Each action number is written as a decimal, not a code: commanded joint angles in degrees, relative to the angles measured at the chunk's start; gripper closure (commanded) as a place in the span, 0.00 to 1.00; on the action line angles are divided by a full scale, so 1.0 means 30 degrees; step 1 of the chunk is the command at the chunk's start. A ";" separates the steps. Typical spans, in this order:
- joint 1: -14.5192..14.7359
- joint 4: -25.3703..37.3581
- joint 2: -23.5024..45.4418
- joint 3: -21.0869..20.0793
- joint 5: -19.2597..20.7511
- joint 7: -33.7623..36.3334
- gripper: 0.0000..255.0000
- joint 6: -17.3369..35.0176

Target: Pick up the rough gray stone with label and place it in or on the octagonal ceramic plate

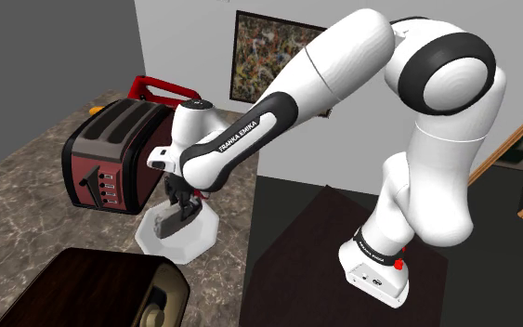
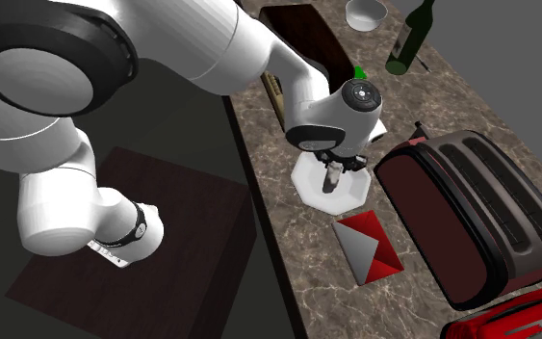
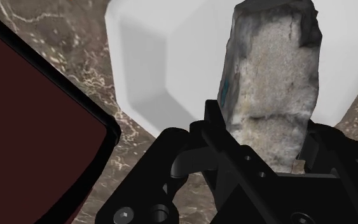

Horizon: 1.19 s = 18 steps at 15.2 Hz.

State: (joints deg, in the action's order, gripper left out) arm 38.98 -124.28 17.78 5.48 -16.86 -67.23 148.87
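Black two-finger gripper (image 1: 183,201) hangs over the white octagonal plate (image 1: 199,243). Its fingers (image 3: 214,130) are clamped on opposite sides of the rough gray-and-tan stone (image 3: 274,76). Stone is held approx level, free end pointing sideways over the plate, w/ a small teal mark on one face. Can't tell whether the stone's tip touches the plate or sits just above it. In shoulder view the stone (image 1: 169,225) shows as a dark block under the fingers, inside plate's outline.

Plate (image 2: 312,189) sits on the brown marbled bench (image 2: 307,260), near bench's edge. Just beside plate: dark-red toaster w/ black trim (image 2: 471,217), two slots on top, lever & buttons on its end. Flat red-and-grey packet (image 2: 367,248) lies near plate, apart from it, alongside the toaster. On plate's other side is a dark brown boxy object (image 2: 307,39). Farther from plate than that: dark green bottle (image 2: 408,43) & small white bowl (image 2: 365,13).
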 commanded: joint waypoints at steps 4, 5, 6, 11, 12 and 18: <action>-0.0041 -0.0065 0.0218 -0.0067 -0.0138 -0.0131 1.00 0.0298; -0.0041 -0.0065 0.0218 -0.0067 -0.0138 -0.0131 1.00 0.0298; -0.0041 -0.0065 0.0218 -0.0067 -0.0138 -0.0131 1.00 0.0298; -0.0040 -0.0069 0.0217 -0.0068 -0.0138 -0.0131 0.00 0.0302; -0.0039 -0.0069 0.0217 -0.0068 -0.0138 -0.0130 0.00 0.0302; 0.0076 -0.0287 -0.1897 0.0412 0.0741 0.0481 0.00 -0.1566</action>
State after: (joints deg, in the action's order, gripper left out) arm 39.06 -124.47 13.91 6.42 -15.27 -66.28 145.33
